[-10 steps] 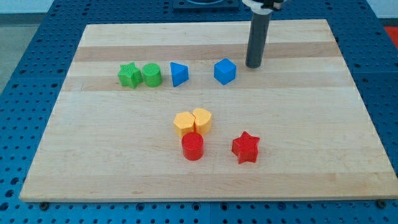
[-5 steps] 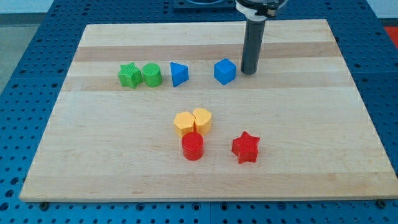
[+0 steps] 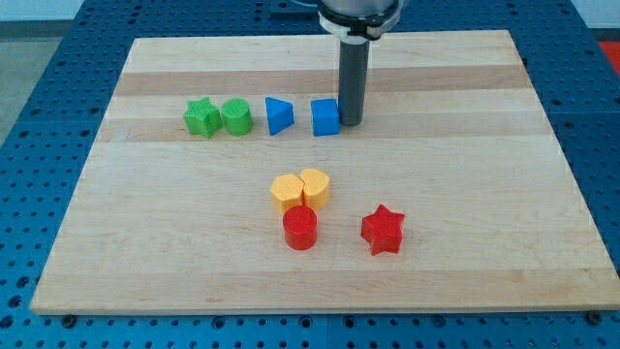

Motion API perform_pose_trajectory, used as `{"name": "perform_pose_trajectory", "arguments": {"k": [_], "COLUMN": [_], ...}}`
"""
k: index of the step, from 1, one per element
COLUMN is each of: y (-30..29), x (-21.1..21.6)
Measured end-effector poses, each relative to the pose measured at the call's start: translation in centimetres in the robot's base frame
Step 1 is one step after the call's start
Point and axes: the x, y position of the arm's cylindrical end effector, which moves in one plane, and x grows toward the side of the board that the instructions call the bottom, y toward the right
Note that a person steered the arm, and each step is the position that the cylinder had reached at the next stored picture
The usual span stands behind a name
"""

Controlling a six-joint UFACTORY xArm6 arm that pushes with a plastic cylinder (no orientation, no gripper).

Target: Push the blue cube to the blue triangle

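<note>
The blue cube [image 3: 325, 117] sits on the wooden board [image 3: 465, 223], near the blue triangle [image 3: 279, 115] at its 9 o'clock, a gap between them. The rod's tip [image 3: 351, 122] stands at the cube's 3 o'clock, apparently touching it; the rod has no fingers to spread or close. Farther toward 9 o'clock stand a green cylinder [image 3: 235, 116] and green star [image 3: 201, 117]. Toward 6 o'clock cluster two yellow blocks [image 3: 301, 188], a red cylinder [image 3: 300, 228] and a red star [image 3: 383, 230].

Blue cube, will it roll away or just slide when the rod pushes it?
The blue cube probably slides: it rests on a flat face on smooth wood. My tip sits against its right side, so it should head toward the blue triangle. An off-centre push might turn it.
</note>
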Motion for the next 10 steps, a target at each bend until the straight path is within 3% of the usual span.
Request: {"name": "perform_pose_trajectory", "arguments": {"k": [4,7,10], "y": [-1.1,-1.3,-2.4], "x": [1.5,-1.2,-1.3]}}
